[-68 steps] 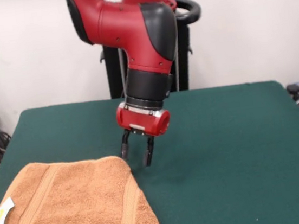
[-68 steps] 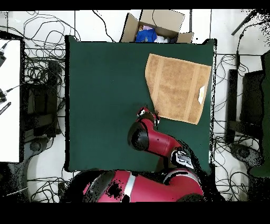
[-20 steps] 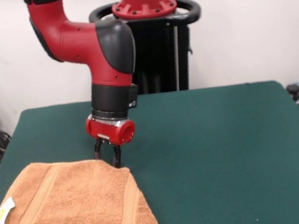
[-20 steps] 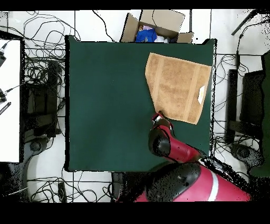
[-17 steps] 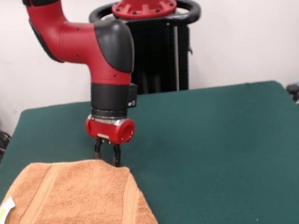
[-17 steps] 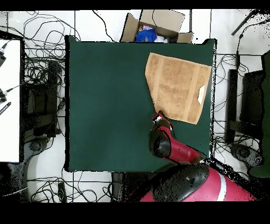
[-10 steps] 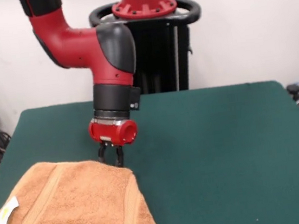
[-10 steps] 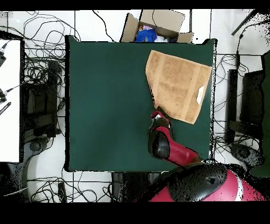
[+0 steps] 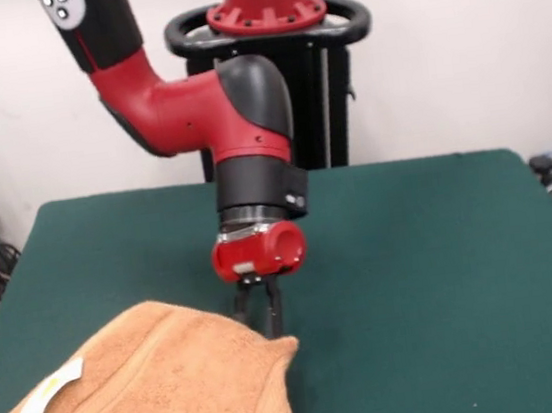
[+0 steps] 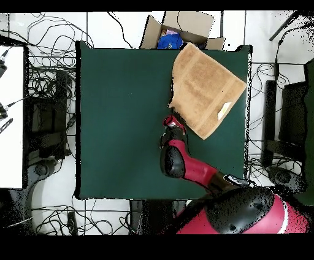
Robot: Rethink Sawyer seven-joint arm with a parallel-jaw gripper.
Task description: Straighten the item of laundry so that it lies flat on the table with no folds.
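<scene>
Towel [image 9: 148, 393] at near left of bench [image 9: 436, 277], bunched w/ a raised fold, white tag [image 9: 47, 393] on top. In overhead view it lies skewed, one corner over bench edge by a box [image 10: 184, 27]. Hand [image 9: 259, 314] beside towel's far corner, fingers wide open.
</scene>
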